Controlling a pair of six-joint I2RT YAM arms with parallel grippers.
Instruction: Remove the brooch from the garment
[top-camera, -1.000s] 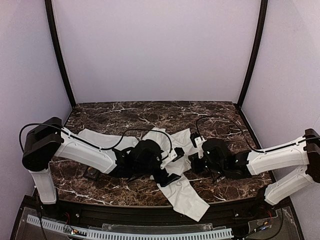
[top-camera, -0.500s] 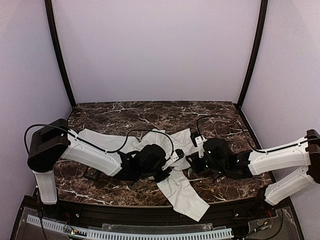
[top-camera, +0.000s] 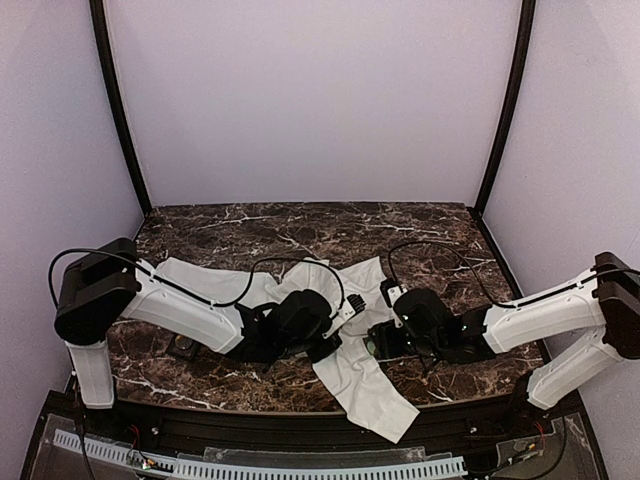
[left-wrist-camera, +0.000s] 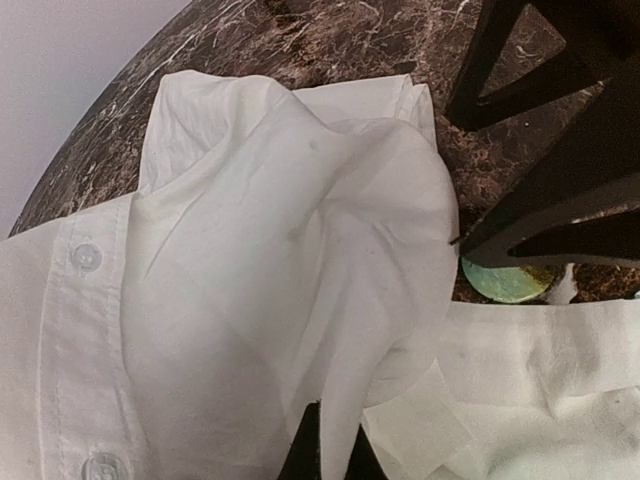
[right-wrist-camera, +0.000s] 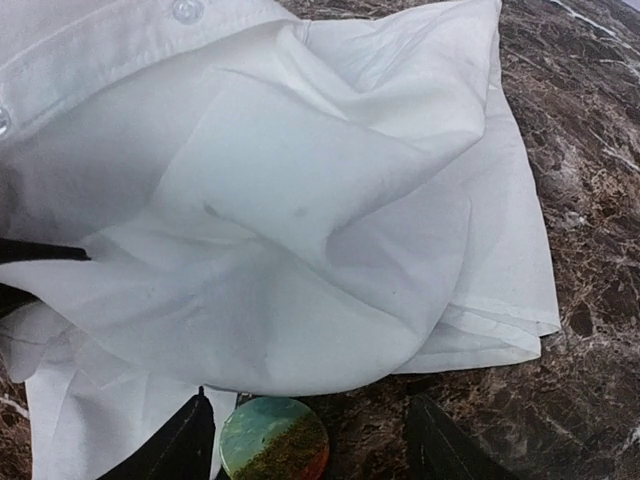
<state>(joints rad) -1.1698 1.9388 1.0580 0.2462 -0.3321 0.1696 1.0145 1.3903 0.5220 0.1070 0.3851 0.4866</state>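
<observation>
The white shirt (top-camera: 362, 385) lies crumpled on the marble table (top-camera: 250, 225). My left gripper (left-wrist-camera: 335, 447) is shut on a raised fold of the shirt (left-wrist-camera: 250, 250). The brooch (right-wrist-camera: 273, 438), a small round pin with a blue-green and orange picture, lies on the marble just under the lifted edge of the shirt (right-wrist-camera: 300, 200). My right gripper (right-wrist-camera: 315, 442) is open, and the brooch sits between its fingers, close to the left one. In the left wrist view the brooch (left-wrist-camera: 505, 282) peeks out below the right gripper's dark fingers (left-wrist-camera: 560, 205).
A small black square tray (top-camera: 183, 349) sits near the left arm's base. Shirt buttons (left-wrist-camera: 85, 257) run along the placket on the left. One sleeve hangs over the table's front edge (top-camera: 385, 420). Dark frame posts (top-camera: 120, 110) stand at the back corners.
My left gripper has closed on the shirt fold. My right gripper has opened and slid left towards the left one.
</observation>
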